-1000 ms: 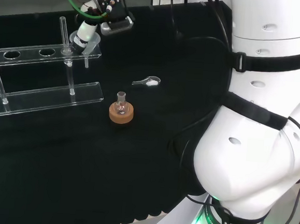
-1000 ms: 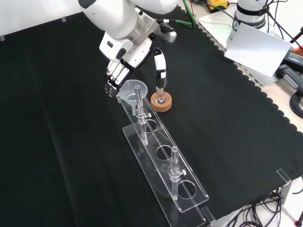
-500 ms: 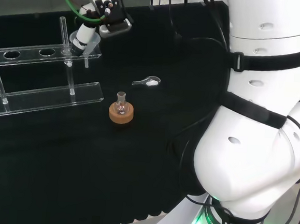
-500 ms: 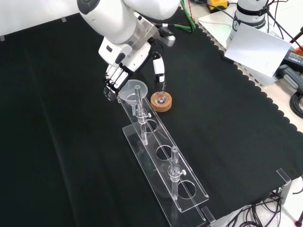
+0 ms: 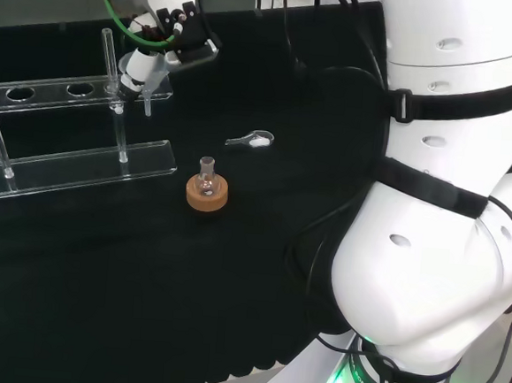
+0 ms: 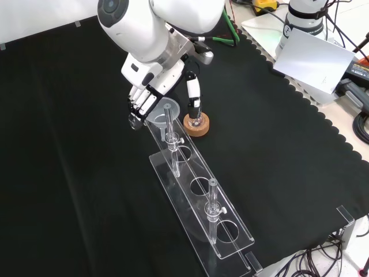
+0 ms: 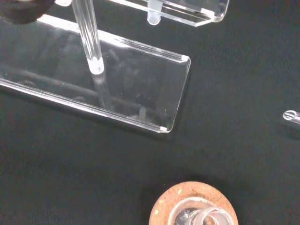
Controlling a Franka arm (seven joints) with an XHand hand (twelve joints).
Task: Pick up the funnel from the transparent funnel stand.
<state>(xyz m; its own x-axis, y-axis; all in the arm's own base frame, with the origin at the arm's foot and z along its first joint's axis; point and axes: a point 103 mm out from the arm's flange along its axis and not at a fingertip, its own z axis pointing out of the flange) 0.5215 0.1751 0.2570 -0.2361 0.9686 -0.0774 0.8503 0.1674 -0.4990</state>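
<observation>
A clear funnel (image 6: 164,109) sits in the end hole of the transparent funnel stand (image 6: 199,199), its stem (image 5: 147,104) hanging below the upper plate. In the front view the hand (image 6: 151,78) hovers over that end of the stand. Its fingers (image 6: 137,105) are on the funnel's left and its thumb (image 6: 192,94) on the right, fairly straight and not closed on it. In the head view the hand (image 5: 163,16) reaches down to the funnel (image 5: 151,79), with one finger (image 5: 133,66) beside its rim. The wrist view shows the stem (image 7: 89,40) above the stand's base plate (image 7: 140,93).
A small glass flask on a cork ring (image 5: 206,192) stands close to the stand's end (image 6: 196,123) (image 7: 193,206). A small spoon (image 5: 251,139) lies farther right in the head view. Upright rods (image 6: 211,202) rise from the stand. The arm's links (image 5: 440,215) bulk at the right.
The hand has shifted slightly left and down in the head view, and its thumb has come lower beside the funnel in the front view. The funnel stays in the stand.
</observation>
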